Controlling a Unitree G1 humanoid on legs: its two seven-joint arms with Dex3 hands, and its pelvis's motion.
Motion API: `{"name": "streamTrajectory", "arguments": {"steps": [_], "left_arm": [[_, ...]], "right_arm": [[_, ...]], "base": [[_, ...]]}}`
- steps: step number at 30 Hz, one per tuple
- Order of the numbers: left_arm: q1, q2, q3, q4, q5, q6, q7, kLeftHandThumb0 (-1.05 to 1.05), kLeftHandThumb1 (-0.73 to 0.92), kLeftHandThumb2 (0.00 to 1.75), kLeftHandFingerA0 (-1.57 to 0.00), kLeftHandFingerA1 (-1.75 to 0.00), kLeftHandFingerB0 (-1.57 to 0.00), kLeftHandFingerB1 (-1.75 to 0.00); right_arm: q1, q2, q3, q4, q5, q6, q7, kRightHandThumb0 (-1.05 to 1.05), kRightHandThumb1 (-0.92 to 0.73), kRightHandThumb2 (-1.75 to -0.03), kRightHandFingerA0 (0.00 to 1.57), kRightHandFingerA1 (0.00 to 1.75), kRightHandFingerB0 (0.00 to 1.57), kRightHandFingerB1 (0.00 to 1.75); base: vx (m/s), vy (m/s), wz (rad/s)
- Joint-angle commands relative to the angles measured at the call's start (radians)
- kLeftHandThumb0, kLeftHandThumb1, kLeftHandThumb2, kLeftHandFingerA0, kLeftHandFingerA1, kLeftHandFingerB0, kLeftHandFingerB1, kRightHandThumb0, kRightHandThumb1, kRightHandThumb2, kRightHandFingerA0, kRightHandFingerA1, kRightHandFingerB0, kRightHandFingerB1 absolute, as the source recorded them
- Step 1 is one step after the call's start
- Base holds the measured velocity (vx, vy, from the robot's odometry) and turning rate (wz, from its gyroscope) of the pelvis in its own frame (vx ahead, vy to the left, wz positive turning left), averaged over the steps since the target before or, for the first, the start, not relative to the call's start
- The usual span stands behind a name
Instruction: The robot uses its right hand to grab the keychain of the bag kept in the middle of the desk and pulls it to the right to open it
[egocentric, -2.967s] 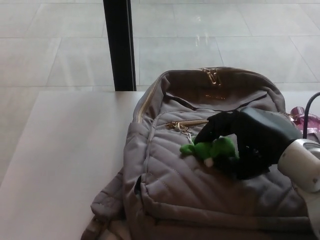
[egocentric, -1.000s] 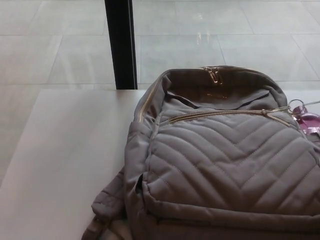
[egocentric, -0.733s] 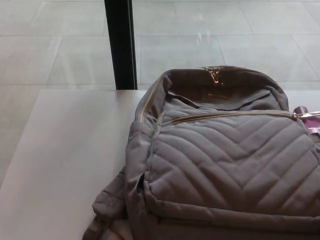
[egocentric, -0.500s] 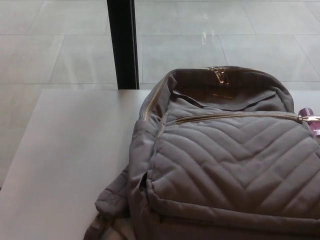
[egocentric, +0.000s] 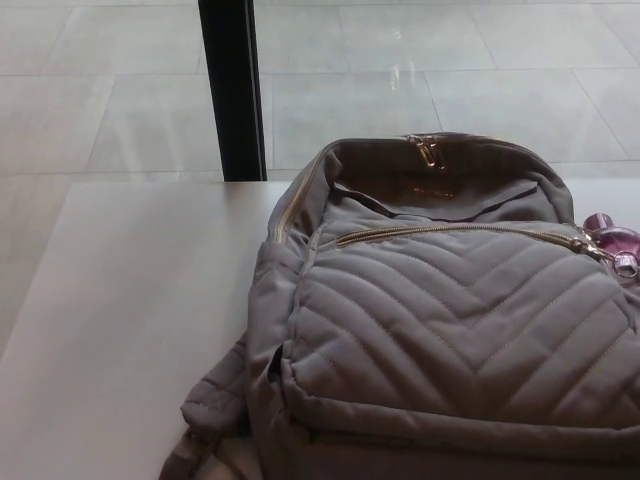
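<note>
Head view: grey quilted backpack (egocentric: 440, 320) lying at middle-right of the white desk (egocentric: 130, 320), running off the bottom and right edges, leaving the desk's left half open. Gold front-pocket zipper (egocentric: 450, 231) stretching across the bag toward a shiny pink object (egocentric: 612, 240) at its right edge; black post (egocentric: 229, 90) standing behind on pale floor tiles (egocentric: 400, 80). Neither hand showing, so grasp unknown; keychain not visible.

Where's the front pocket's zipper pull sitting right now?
In the head view the zipper pull sits at the right end of the gold zipper on the grey backpack, beside the pink object near the picture's right edge.
</note>
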Motion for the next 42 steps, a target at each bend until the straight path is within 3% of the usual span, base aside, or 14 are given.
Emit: {"name": "streamTrajectory", "arguments": {"steps": [1, 14, 16, 19, 22, 25, 27, 33, 34, 35, 38, 39, 40, 42], "left_arm": [[0.009, 0.015, -0.006, 0.007, 0.012, -0.008, 0.005, -0.86, 0.92, 0.81, -0.63, -0.55, -0.54, -0.45], [0.010, 0.008, -0.006, 0.002, 0.005, -0.012, 0.006, -0.83, 0.92, 0.82, -0.64, -0.53, -0.55, -0.42], [0.007, 0.008, -0.002, 0.012, 0.003, -0.012, 0.009, -0.89, 0.92, 0.79, -0.62, -0.52, -0.55, -0.44], [0.008, 0.010, -0.008, 0.007, 0.010, -0.011, 0.015, -0.84, 0.92, 0.81, -0.65, -0.53, -0.54, -0.42], [0.005, 0.010, -0.008, 0.006, 0.007, 0.002, 0.012, -0.87, 0.92, 0.83, -0.59, -0.54, -0.49, -0.46], [0.007, 0.028, -0.029, 0.007, 0.032, -0.007, 0.023, -0.76, 0.79, 1.18, -0.59, -0.64, -0.44, -0.57], [-0.007, 0.031, -0.029, 0.008, 0.030, 0.004, 0.032, -0.81, 0.92, 0.78, -0.62, -0.54, -0.47, -0.47], [-0.007, 0.035, -0.024, 0.017, 0.026, 0.010, 0.059, -0.76, 0.77, 1.14, -0.59, -0.65, -0.45, -0.58], [-0.008, 0.035, -0.020, 0.020, 0.021, 0.016, 0.055, -0.80, 0.92, 0.76, -0.63, -0.57, -0.47, -0.48], [-0.008, 0.037, -0.021, 0.022, 0.022, 0.018, 0.054, -0.77, 0.76, 1.14, -0.58, -0.65, -0.44, -0.58], [-0.006, 0.038, -0.025, 0.018, 0.027, 0.013, 0.064, -0.76, 0.77, 1.13, -0.58, -0.65, -0.43, -0.58], [0.000, 0.039, -0.025, 0.017, 0.027, 0.012, 0.065, -0.83, 0.92, 0.77, -0.61, -0.55, -0.44, -0.47], [0.010, 0.039, -0.023, 0.017, 0.025, 0.011, 0.061, -0.76, 0.76, 1.13, -0.57, -0.65, -0.43, -0.58], [0.017, 0.037, -0.020, 0.015, 0.021, 0.010, 0.059, -0.81, 0.92, 0.75, -0.61, -0.56, -0.45, -0.47]], "right_arm": [[0.091, -0.062, -0.042, -0.002, 0.154, -0.015, 0.200, -0.92, -0.53, -0.57, 0.00, 0.00, 0.00, 0.00], [0.287, 0.083, -0.461, 0.191, 0.244, 0.040, -0.055, -0.96, -0.61, -0.95, 0.00, 0.18, 0.00, 0.11], [0.281, 0.109, -0.582, 0.338, 0.272, 0.095, -0.165, -0.65, -0.68, -0.61, 0.46, 1.04, 0.00, 0.24], [0.307, 0.104, -0.632, 0.495, 0.278, 0.045, -0.221, -0.58, -0.58, -0.81, 0.69, 1.24, 0.04, 0.23], [0.369, 0.146, -0.643, 0.575, 0.281, 0.003, -0.238, -0.49, -0.55, -0.89, 0.50, 0.86, 0.01, 0.36], [0.427, 0.199, -0.621, 0.591, 0.277, 0.027, -0.216, -0.44, -0.65, -0.59, 0.40, 0.99, 0.06, 0.37], [0.458, 0.196, -0.570, 0.657, 0.263, -0.041, -0.170, -0.46, -0.67, -0.61, 0.19, 0.66, 0.07, 0.38], [0.471, 0.204, -0.532, 0.627, 0.296, -0.031, -0.154, -0.34, -0.48, -0.97, 0.51, 0.75, 0.08, 0.51], [0.481, 0.205, -0.511, 0.617, 0.299, -0.052, -0.125, -0.49, -0.68, -0.59, 0.54, 0.72, 0.21, 0.39], [0.480, 0.209, -0.503, 0.608, 0.310, -0.051, -0.114, -0.48, -0.67, -0.59, 0.57, 0.67, 0.23, 0.38], [0.488, 0.205, -0.466, 0.600, 0.331, -0.072, -0.076, -0.49, -0.65, -0.59, 0.67, 0.69, 0.27, 0.38], [0.498, 0.206, -0.456, 0.590, 0.336, -0.079, -0.063, -0.50, -0.65, -0.59, 0.70, 0.70, 0.29, 0.38], [0.512, 0.206, -0.442, 0.582, 0.338, -0.091, -0.054, -0.56, -0.53, -0.85, 0.68, 0.74, 0.26, 0.50], [0.524, 0.199, -0.410, 0.560, 0.341, -0.108, -0.034, -0.56, -0.54, -0.86, 0.67, 0.73, 0.26, 0.50]], "base": [[0.00, 0.000, 0.00], [0.00, 0.000, 0.01], [0.00, 0.000, 0.00], [0.00, 0.000, 0.00], [0.00, 0.000, 0.00], [0.00, 0.000, 0.00], [0.00, 0.000, 0.00], [0.00, 0.000, -0.01], [0.00, 0.000, -0.06], [0.00, 0.000, 0.00], [0.00, 0.000, 0.00], [0.00, 0.000, 0.00], [0.00, 0.000, 0.00], [0.00, 0.000, 0.00]]}}
